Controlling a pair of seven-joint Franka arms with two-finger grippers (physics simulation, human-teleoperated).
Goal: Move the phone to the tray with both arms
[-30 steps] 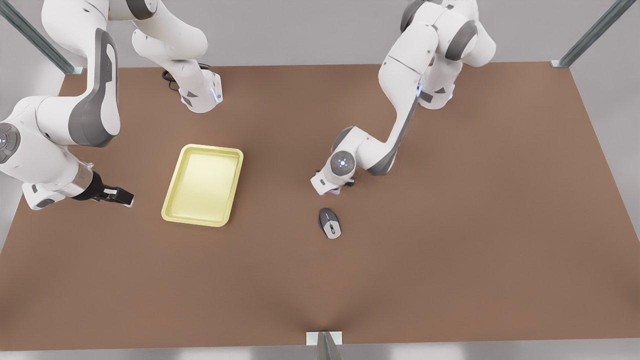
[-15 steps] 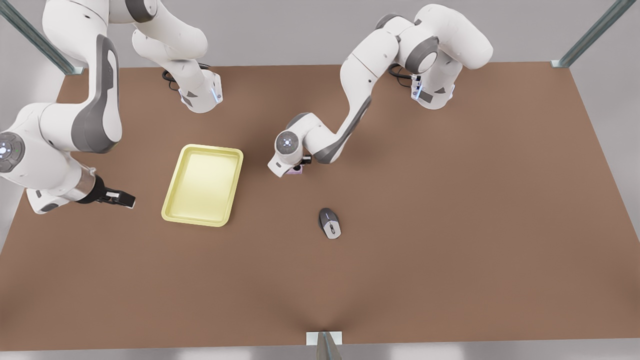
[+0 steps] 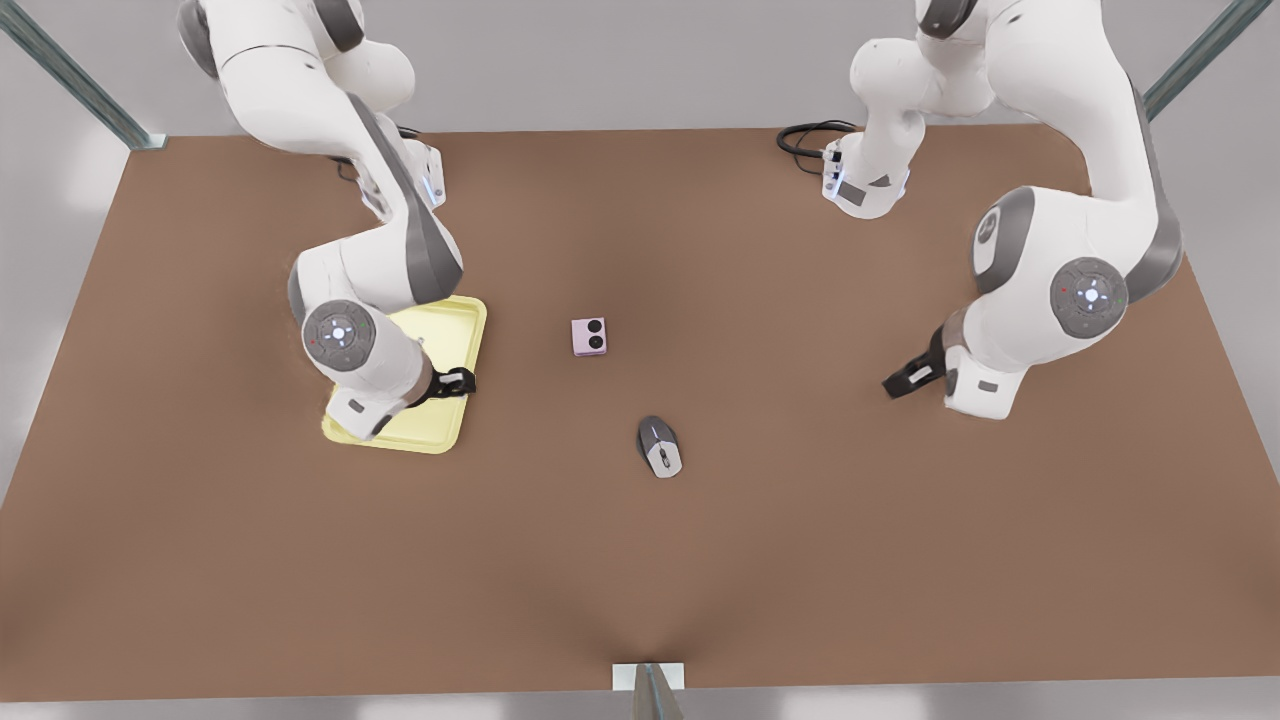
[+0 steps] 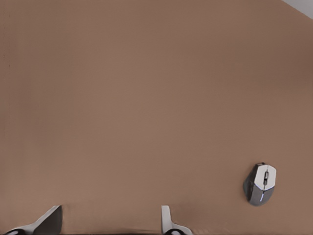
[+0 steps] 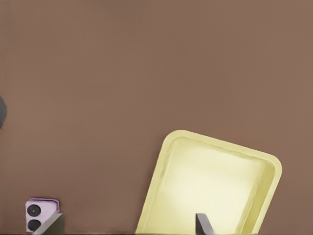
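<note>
Lilac phone (image 3: 589, 337) lies flat, camera circles side by side.

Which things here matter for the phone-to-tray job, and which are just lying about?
Job:
phone, on the table
tray
right gripper, open over the tray
left gripper, open, idle at the front view's right

Lying about:
mouse

Phone (image 3: 589, 337) lies on table (image 3: 800, 560) between tray (image 3: 448, 430) and mouse (image 3: 659, 446).
</note>
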